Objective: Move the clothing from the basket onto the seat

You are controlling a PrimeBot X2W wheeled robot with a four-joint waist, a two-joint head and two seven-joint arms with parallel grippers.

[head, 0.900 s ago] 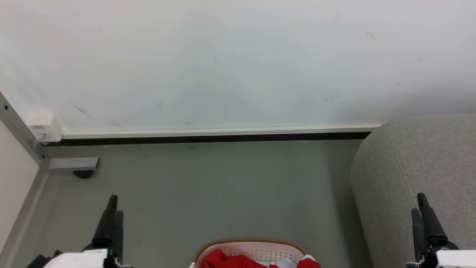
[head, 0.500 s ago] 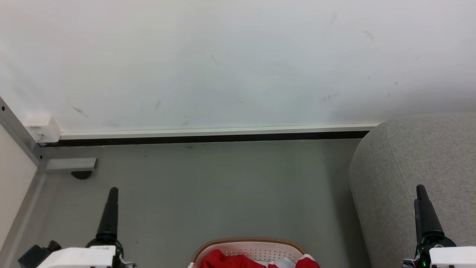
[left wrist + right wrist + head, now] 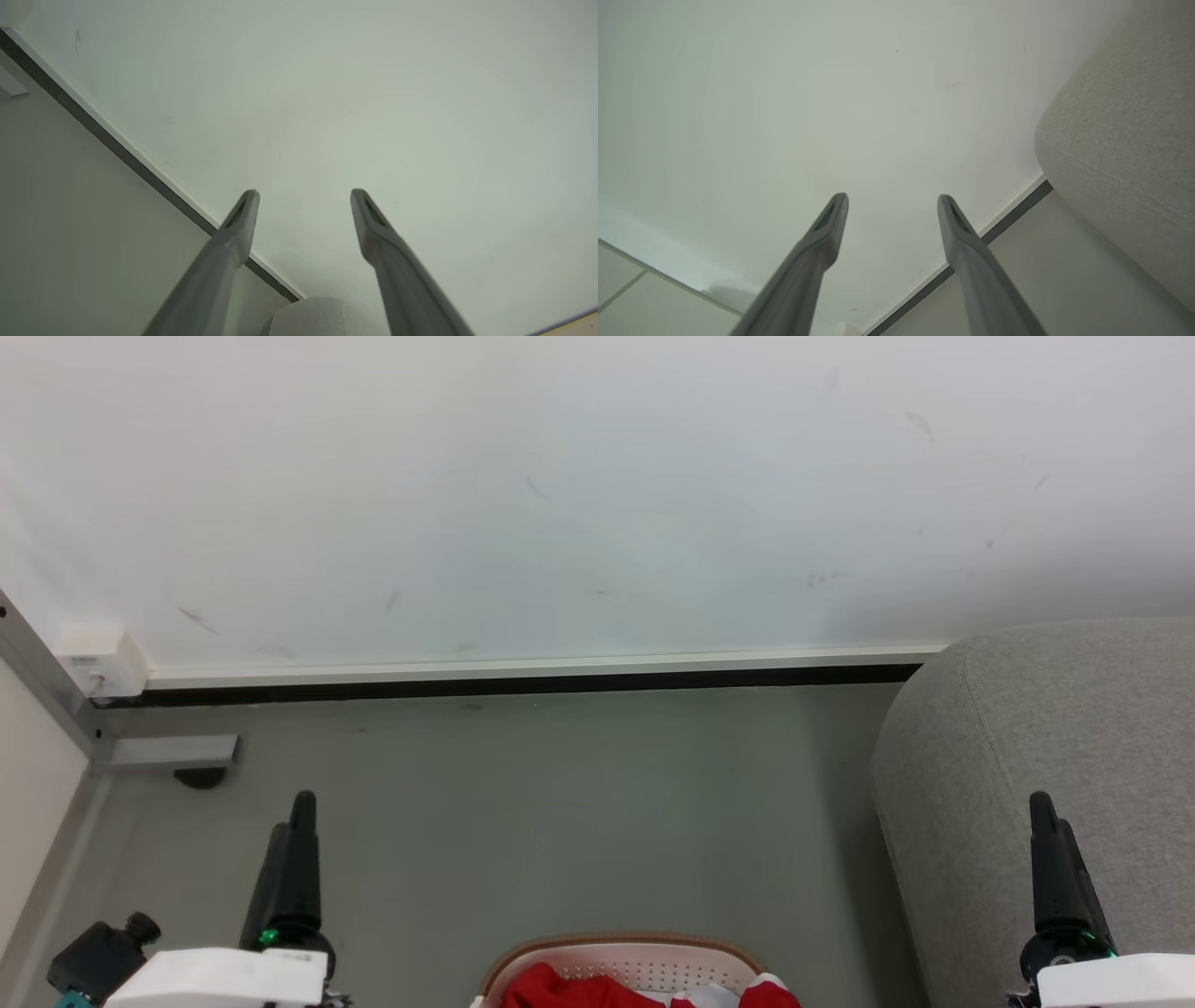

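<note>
So the left gripper [image 3: 291, 819] and right gripper [image 3: 1042, 807] are both pointing ahead at the wall [image 3: 597, 504], spread wide open and holding nothing. Meanwhile the red clothing [image 3: 551, 987] is sitting bunched in the basket [image 3: 644, 947] at the bottom middle of the head view, lower down and between the two, with the seat [image 3: 1074, 728] off to the robot's right. I'm guessing the left one is sitting a bit nearer the basket — either way it's needing to tip down and swing inward to reach in.
</note>
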